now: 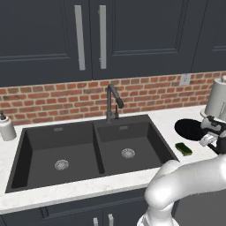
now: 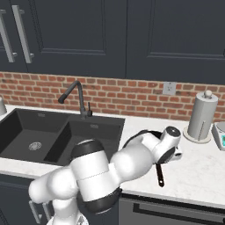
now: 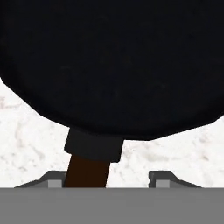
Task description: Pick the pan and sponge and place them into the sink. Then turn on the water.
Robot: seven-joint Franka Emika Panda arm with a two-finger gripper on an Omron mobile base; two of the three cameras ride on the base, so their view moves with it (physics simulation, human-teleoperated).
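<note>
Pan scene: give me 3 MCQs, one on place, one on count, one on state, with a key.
1. Where is the sponge?
A. in the left basin
B. on the counter right of the sink
C. on the pan

2. How many basins has the sink?
A. one
B. two
C. three

3. Where is the pan now?
A. on the counter
B. in the right basin
C. lifted above the faucet

Key: 1 B, it lies on the white counter past the sink's right rim. 2 B, a divider splits it, with a silver drain in each basin. 3 A, the hand view shows it flat on the marble, its handle running between the fingers of the gripper.
</note>
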